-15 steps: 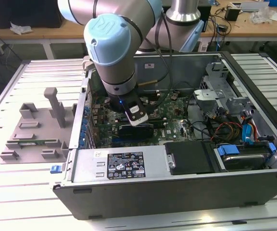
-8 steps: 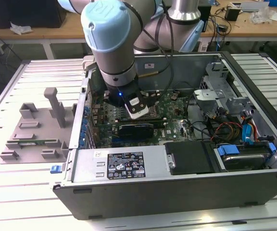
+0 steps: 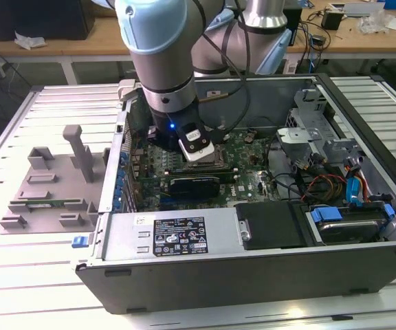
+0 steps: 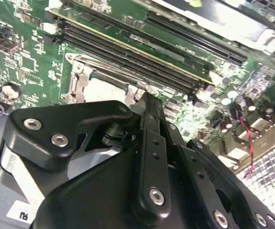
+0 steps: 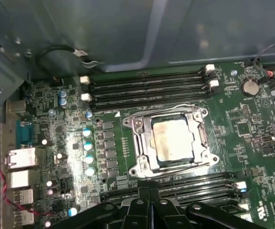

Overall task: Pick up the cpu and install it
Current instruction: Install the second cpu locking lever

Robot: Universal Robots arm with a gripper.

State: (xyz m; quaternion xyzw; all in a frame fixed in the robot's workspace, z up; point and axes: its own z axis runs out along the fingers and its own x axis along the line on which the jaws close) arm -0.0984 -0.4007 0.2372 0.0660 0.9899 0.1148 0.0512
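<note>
The cpu (image 5: 172, 139), a flat silver square with a dull smudged top, lies inside the metal socket frame (image 5: 137, 143) on the green motherboard. In the second wrist view a pale corner of the cpu (image 4: 103, 88) peeks out past the black gripper body. My gripper (image 5: 149, 192) hovers just off the socket's edge, over the memory slots, and is shut with nothing in it. In the exterior view the arm's wrist (image 3: 177, 117) reaches down into the open computer case (image 3: 253, 268) above the board.
Black memory slots (image 5: 147, 88) run along both sides of the socket. A black graphics card (image 3: 194, 184) lies near the wrist. A grey plastic tray (image 3: 47, 185) sits on the table at the exterior view's left. Case walls, cables and drives (image 3: 342, 220) crowd the exterior view's right.
</note>
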